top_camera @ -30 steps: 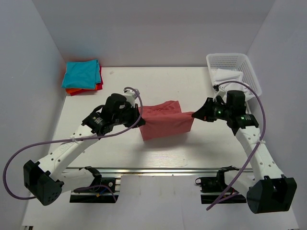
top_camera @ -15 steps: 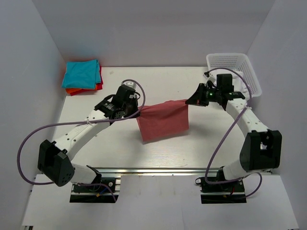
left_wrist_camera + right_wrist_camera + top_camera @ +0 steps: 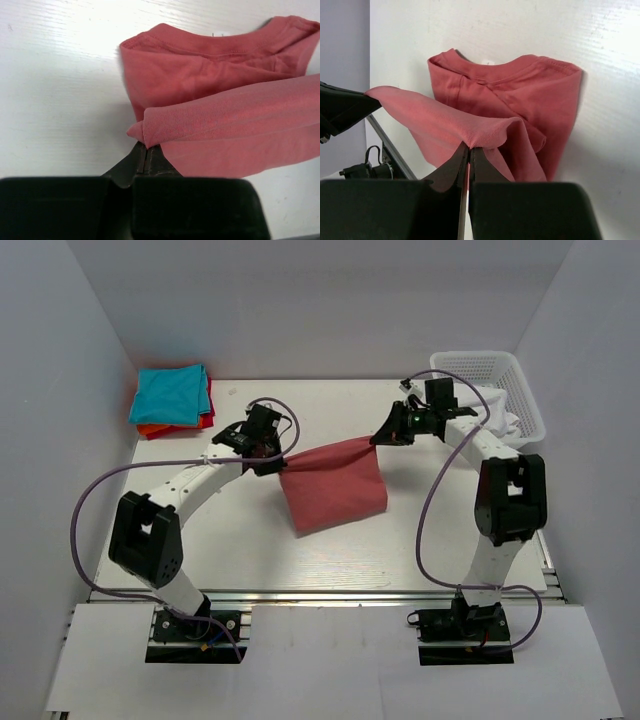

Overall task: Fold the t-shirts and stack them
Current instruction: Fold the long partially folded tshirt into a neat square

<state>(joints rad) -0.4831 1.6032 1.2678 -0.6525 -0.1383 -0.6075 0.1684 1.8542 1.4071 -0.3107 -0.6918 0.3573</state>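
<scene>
The left gripper (image 3: 272,462) and right gripper (image 3: 381,438) are each clamping tight on 1 corner of the salmon-red t-shirt (image 3: 335,495), which is hanging over the middle of the table (image 3: 430,540). Keeping both corners level and taut is probably mattering most.

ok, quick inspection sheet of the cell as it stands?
Surface: white table, no spills seen.
Job's things: salmon-red shirt stretched between both arms, lower part on the table; folded stack, teal on top, far-left corner.
Clutter: white basket far right, something white inside.
Grippers: left gripper and right gripper each shut on a shirt edge.
Cables: purple cables loop beside each arm, off the shirt.
Surroundings: plain walls, nothing else seen.
</scene>
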